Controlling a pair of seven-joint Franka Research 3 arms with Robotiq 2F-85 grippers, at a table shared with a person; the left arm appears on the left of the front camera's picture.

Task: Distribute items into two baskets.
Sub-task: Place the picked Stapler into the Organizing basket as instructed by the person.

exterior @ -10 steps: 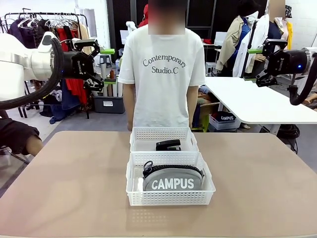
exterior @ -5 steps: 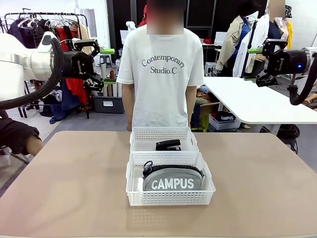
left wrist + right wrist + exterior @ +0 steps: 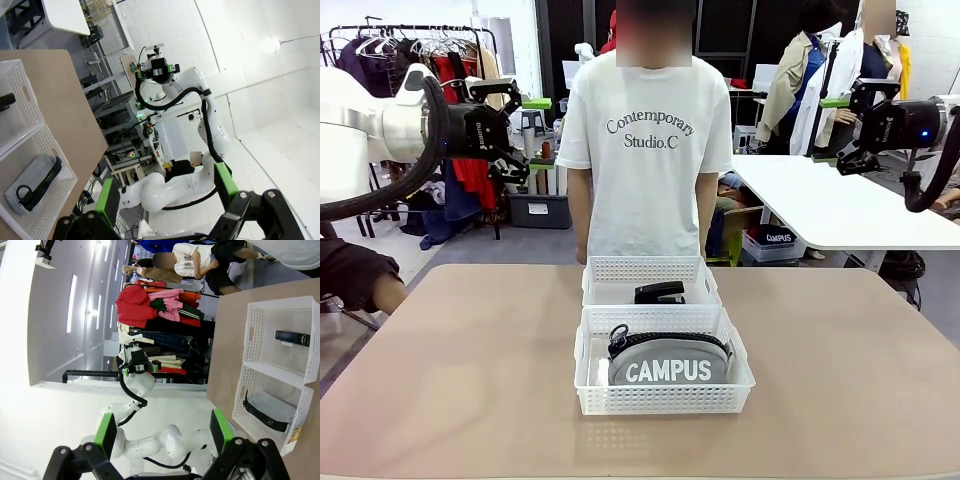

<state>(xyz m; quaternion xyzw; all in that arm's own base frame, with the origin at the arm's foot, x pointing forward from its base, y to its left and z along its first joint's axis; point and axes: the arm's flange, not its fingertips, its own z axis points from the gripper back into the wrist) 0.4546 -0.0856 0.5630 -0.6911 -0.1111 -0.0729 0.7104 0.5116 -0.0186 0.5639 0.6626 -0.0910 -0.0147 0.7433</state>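
Left gripper point(image 3: 525, 135) raised high at the left side, jaws apart, nothing between them. Right gripper point(image 3: 842, 130) same on the right side, jaws apart, holding nothing. Both well above the table point(image 3: 470, 340) and well apart from the goods.

Grey pouch point(image 3: 670, 360) with white lettering lies in the near basket point(image 3: 665, 398), ring pull toward its left end. Black stapler point(image 3: 660, 292) sits in the far basket point(image 3: 650, 268). Baskets touch end to end at table centre. Person point(image 3: 650, 150) stands at the far edge behind them, arms down at the sides.

Judgement: one item per basket, so sorting looks finished; arms look parked. If any step remains, it is keeping clear: lift straight up, no sweep over the baskets, since the lattice rims are light and would slide if nudged. Were the pouch to be regrasped, come from above across its narrow width, avoid the ring pull, keep fingers off the basket wall. Stapler is small and low, so a pinch across its body suits it best.
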